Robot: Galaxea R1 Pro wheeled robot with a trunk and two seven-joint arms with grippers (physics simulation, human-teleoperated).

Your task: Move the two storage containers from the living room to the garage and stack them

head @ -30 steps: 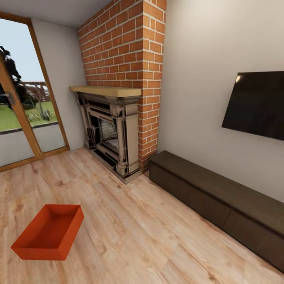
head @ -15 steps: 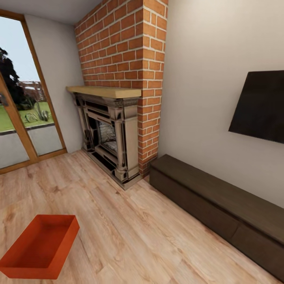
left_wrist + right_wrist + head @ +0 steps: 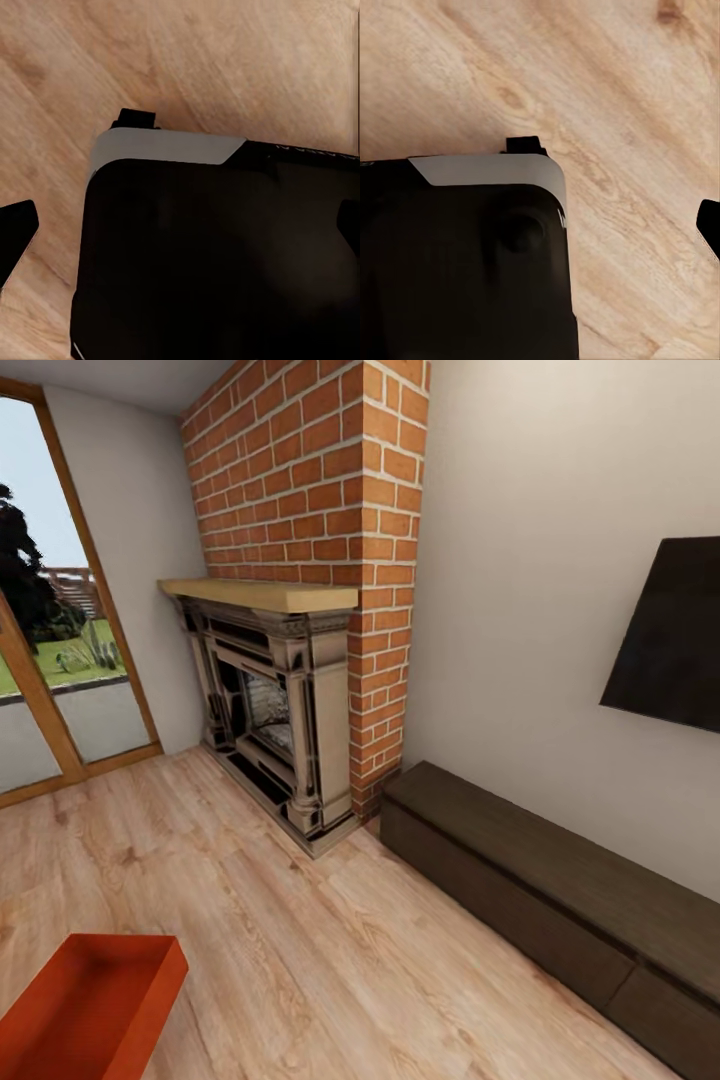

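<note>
One orange-red storage container [image 3: 90, 1010] lies on the light wood-plank floor [image 3: 300, 950] at the near left of the head view, open side up and empty, its near end cut off by the frame edge. Behind it at far left stand wood-framed glass doors [image 3: 60, 660] with grass and trees beyond. To their right rises a brick chimney breast [image 3: 320, 490] with a light wooden mantel [image 3: 262, 595] over a dark, ornate fireplace [image 3: 265, 715] that reaches the floor. Right of the bricks, a plain pale wall carries a black television [image 3: 675, 635], and below it a long, low dark-brown cabinet [image 3: 560, 900] runs along the wall toward the near right.

In the left wrist view, the left tool [image 3: 180, 232] hangs over the planks above a black, grey-trimmed part of the robot [image 3: 217, 255]; dark fingertips [image 3: 15, 229] sit at both edges, spread wide and holding nothing. In the right wrist view, one dark fingertip [image 3: 709, 225] shows at the edge, above the robot's body [image 3: 465, 262]; whether the right tool is open or closed cannot be told.
</note>
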